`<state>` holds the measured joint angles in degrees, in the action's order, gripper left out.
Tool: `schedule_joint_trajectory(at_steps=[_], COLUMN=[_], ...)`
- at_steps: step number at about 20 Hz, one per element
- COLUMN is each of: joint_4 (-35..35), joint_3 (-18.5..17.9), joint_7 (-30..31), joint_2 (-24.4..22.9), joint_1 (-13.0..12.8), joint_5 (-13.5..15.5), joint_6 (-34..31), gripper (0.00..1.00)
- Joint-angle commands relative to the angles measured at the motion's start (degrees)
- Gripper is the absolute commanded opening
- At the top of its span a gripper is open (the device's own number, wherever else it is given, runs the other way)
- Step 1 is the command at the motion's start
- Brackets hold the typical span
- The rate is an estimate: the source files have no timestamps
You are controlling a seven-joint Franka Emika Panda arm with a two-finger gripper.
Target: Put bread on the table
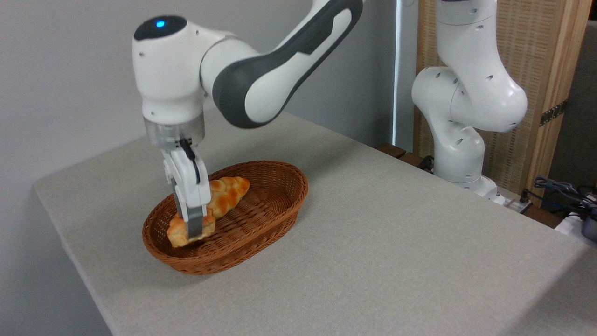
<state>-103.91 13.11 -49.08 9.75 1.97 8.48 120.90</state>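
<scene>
The pincer (195, 231) grips the bun (179, 233) in the basket (261, 224) on the tabletop (396, 242); its finger hides the bun's middle, so its tilt is unclear.

The table (373, 242) is a wide flat top under light grey-beige woven cloth, with a rounded corner showing at about nine o'clock and its far edge running from there up toward two o'clock. Directly on the cloth sits one brown oval wicker basket (261, 228), at roughly nine o'clock from the table's middle, its long axis slanting from eight o'clock to two o'clock. The remaining cloth lies smooth.
</scene>
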Motion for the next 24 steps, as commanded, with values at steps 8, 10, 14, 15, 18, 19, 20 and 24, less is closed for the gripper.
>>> schedule_joint_trajectory(at_steps=[8, 10, 14, 15, 18, 19, 20, 24], joint_4=[-0.7, -0.9, -1.0, -1.2, -2.5, -3.1, -3.8, -4.6], joint_3=[-7.2, -8.9, -13.0, -13.4, -14.6, -15.5, -15.7, -15.9], joint_7=[0.5, 0.3, -0.4, -0.3, -0.7, -1.1, -2.1, -2.7], joint_2=[-7.1, -7.1, -6.9, -6.8, -6.3, -6.2, -6.2, -5.4], joint_1=[0.4, 0.4, 0.4, 0.4, 0.7, 0.7, 0.7, 0.8], joint_5=[2.4, 2.2, 2.0, 2.0, 0.9, 0.7, 0.6, -1.1], joint_6=[-5.5, -6.5, -8.3, -8.5, -9.5, -9.5, -9.5, -9.4], gripper=[0.47, 0.47, 0.48, 0.49, 0.5, 0.51, 0.52, 0.8])
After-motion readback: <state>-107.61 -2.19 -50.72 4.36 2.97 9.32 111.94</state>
